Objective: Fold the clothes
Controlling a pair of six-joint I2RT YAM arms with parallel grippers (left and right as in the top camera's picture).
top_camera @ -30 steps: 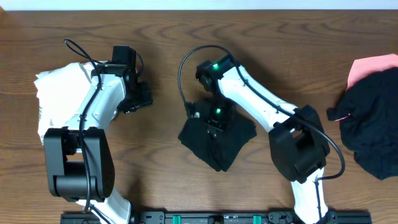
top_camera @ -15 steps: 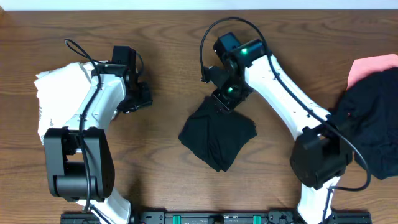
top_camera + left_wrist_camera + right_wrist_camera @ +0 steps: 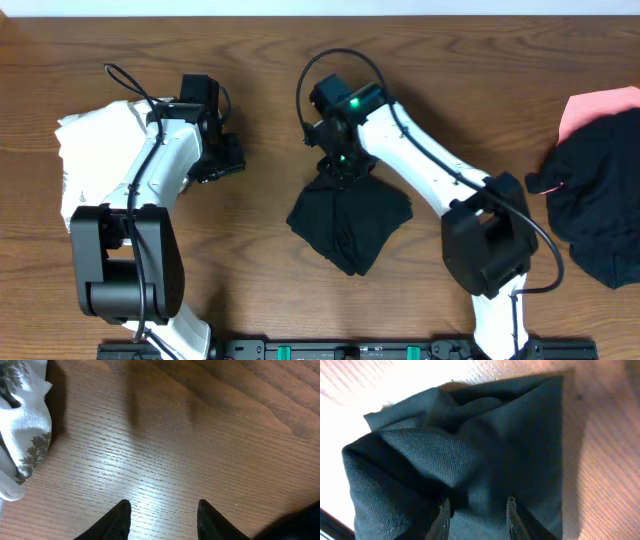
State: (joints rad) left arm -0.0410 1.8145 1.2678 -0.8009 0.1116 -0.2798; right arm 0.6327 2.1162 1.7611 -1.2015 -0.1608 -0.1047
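Note:
A crumpled black shirt point(image 3: 350, 228) lies at the table's middle and fills the right wrist view point(image 3: 470, 460). My right gripper point(image 3: 340, 168) hovers over its far corner, jaws open, with the fingertips point(image 3: 443, 512) just above the fabric and nothing pinched between them point(image 3: 477, 510). My left gripper point(image 3: 226, 160) is open and empty over bare wood point(image 3: 162, 510). Beside it, the white grey-patterned garment point(image 3: 95, 150) lies at the left and shows at the left edge of the left wrist view point(image 3: 25, 430).
A pile at the right edge holds a pink garment point(image 3: 598, 106) under a black one point(image 3: 600, 205). A rail point(image 3: 350, 350) runs along the wooden table's front edge.
My right gripper lifted from the black shirt's middle toward the far side, then came back left over the shirt's far corner. The left arm and the garments have not moved.

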